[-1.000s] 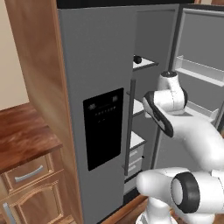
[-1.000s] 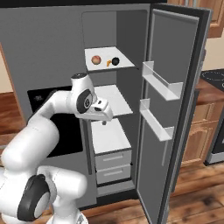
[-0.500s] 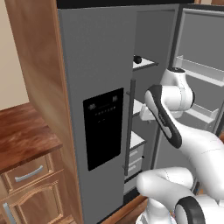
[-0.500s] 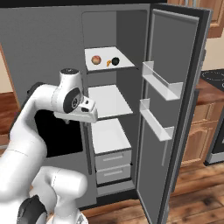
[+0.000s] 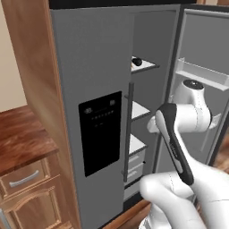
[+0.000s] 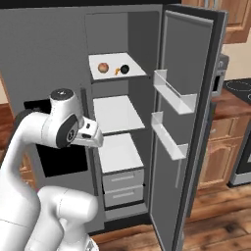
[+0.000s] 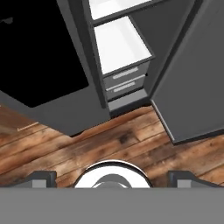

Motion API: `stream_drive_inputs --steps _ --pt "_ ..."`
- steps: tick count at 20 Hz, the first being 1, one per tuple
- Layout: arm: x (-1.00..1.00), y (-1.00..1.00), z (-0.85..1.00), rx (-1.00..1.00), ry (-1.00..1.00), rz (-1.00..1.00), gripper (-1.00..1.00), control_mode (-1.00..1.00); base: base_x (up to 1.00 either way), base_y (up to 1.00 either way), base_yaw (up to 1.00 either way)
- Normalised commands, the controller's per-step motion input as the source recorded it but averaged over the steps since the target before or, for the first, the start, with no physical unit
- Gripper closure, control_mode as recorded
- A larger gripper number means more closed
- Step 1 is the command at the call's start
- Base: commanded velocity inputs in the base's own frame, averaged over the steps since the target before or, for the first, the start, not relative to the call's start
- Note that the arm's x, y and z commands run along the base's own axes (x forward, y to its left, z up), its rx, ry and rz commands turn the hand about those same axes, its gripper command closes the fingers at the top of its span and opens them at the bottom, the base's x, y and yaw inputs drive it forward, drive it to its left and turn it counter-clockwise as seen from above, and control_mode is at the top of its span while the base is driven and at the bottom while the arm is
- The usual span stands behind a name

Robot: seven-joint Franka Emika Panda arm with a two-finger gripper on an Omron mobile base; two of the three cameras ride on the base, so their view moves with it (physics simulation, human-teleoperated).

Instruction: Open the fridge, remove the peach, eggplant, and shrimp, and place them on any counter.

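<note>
Fridge (image 5: 94,89) in the left base view: its right door stands swung wide, and the arm's wrist has pulled back and turned since a second ago, now sitting near the middle shelf. The eggplant (image 5: 137,61) rests on the top shelf. In the right base view the hand has swung left, away from the shelves, while the peach (image 6: 103,67), shrimp (image 6: 116,71) and eggplant lie untouched, close together on the top shelf. In the hand view the fingers (image 7: 41,179) stand wide apart, empty, pointing down at the floor (image 7: 131,144). Opening looks finished; reaching up for the food comes next.
</note>
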Motion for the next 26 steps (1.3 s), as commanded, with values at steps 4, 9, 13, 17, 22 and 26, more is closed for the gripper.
stream_drive_inputs --steps 4,9,13,17,22,26 --pt "0.00 0.00 0.00 0.00 0.00 0.00 -1.00 1.00 0.23 -0.82 0.34" --pt "0.00 0.00 0.00 0.00 0.00 0.00 -1.00 1.00 0.37 -0.46 0.36" --pt "0.00 0.00 0.00 0.00 0.00 0.00 -1.00 1.00 0.46 -0.20 0.30" --pt "0.00 0.00 0.00 0.00 0.00 0.00 -1.00 1.00 0.63 -0.27 0.27" --pt "0.00 0.00 0.00 0.00 0.00 0.00 -1.00 1.00 0.63 -0.42 0.22" --pt "0.00 0.00 0.00 0.00 0.00 0.00 -1.00 1.00 0.38 -0.53 0.15"
